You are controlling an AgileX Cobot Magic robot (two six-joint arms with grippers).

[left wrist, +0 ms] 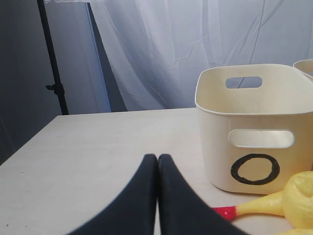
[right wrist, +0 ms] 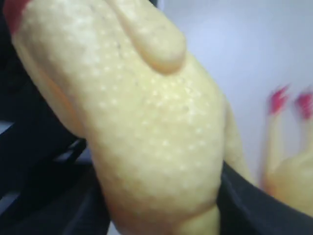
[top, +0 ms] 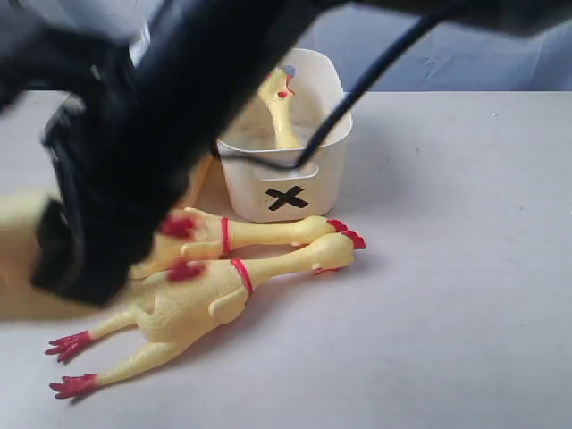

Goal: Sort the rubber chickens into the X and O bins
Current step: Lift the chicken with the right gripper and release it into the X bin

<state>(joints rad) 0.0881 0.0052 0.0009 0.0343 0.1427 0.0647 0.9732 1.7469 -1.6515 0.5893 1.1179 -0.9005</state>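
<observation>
– Black fingers of the left gripper (left wrist: pixel 157 196) lie pressed flat together with nothing between them, well above the pale table (left wrist: pixel 88 147).

– And past them?

– The O bin (left wrist: pixel 254 142) stands upright beyond, off to one side. A yellow, red-footed chicken leg (left wrist: pixel 259 204) lies just in front of it.

– What does the exterior view give?

– A blurred black arm (top: pixel 152 134) covers its left part. Right of that, the nearer chicken (top: pixel 192 308) and the farther chicken (top: pixel 259 234) lie side by side on the table, touching, with feet to the left and heads to the right. Just behind their heads stands the X bin (top: pixel 322 179), with a third chicken (top: pixel 281 112) inside, neck up.

– And the right gripper (right wrist: pixel 156 191)?

– It is clamped on the held chicken (right wrist: pixel 146 122), whose pimpled yellow body fills the wrist view. A pair of red feet (right wrist: pixel 279 100) blurs beyond.
</observation>
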